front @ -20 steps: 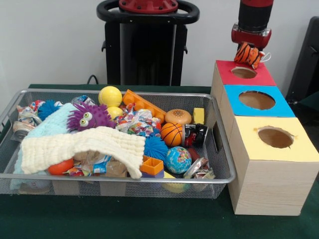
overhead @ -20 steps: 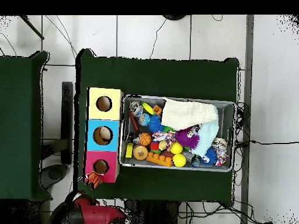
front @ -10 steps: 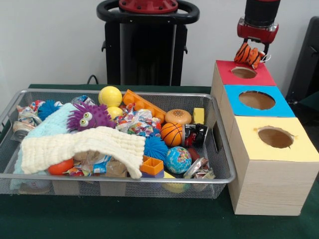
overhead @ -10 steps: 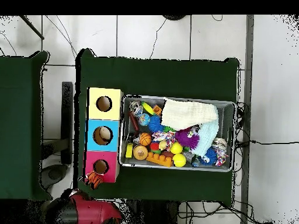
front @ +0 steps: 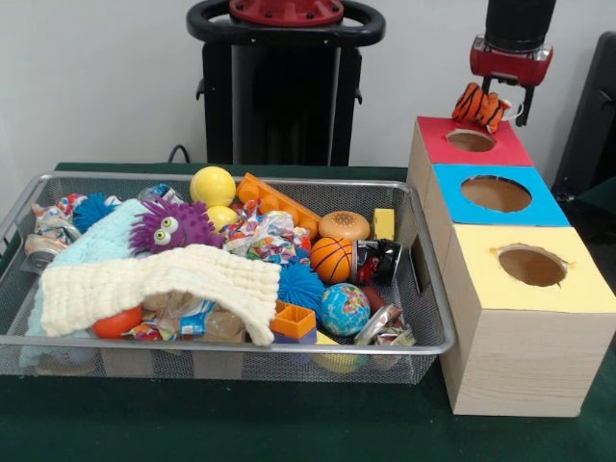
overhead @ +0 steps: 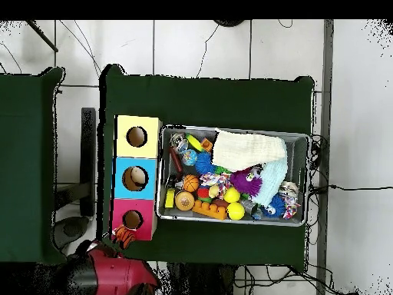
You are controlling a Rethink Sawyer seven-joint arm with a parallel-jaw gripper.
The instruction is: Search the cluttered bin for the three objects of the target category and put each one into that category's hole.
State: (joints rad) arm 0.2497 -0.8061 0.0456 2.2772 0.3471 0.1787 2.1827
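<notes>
Your red and black tool (front: 501,94) was closed on a small orange-and-black striped plush tiger (front: 479,105), held just above the far edge of the red-topped wooden box's round hole (front: 471,141).

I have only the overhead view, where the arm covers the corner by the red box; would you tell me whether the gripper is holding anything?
Observer: Yes. From the front, the gripper holds an orange-and-black striped plush toy.
Operator: Thank you. Is the toy down in the red box's hole yet?
Observer: No. It hangs by the far edge of the red box, and only part of the rim of the hole shows, with nothing in it.
Operator: Is anything hidden beneath the cloth in the bin?
Observer: An orange ball peeks out under the front edge of the cream cloth, close to the near rim of the bin.
</notes>
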